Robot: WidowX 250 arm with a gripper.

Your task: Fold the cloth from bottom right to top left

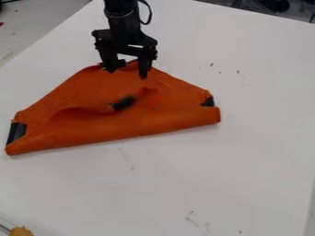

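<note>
In the camera view, the black gripper point(127, 73) hangs at the upper middle, over the top edge of the orange cloth. Its two fingers stand apart, with orange cloth visible behind and between them. The orange cloth point(123, 124) lies folded on the white surface in a roughly triangular shape, with a long folded edge along the front and its peak at the gripper. Dark patches mark the cloth's left and right ends, and a small dark patch point(124, 103) shows near its middle beside a raised wrinkle. Whether the fingers touch the cloth, I cannot tell.
The white table point(246, 152) extends around the cloth, with small dark specks at the upper right and near the front. A yellowish-brown object point(21, 231) shows at the bottom left corner. Dark items stand beyond the table's far edge at the top right.
</note>
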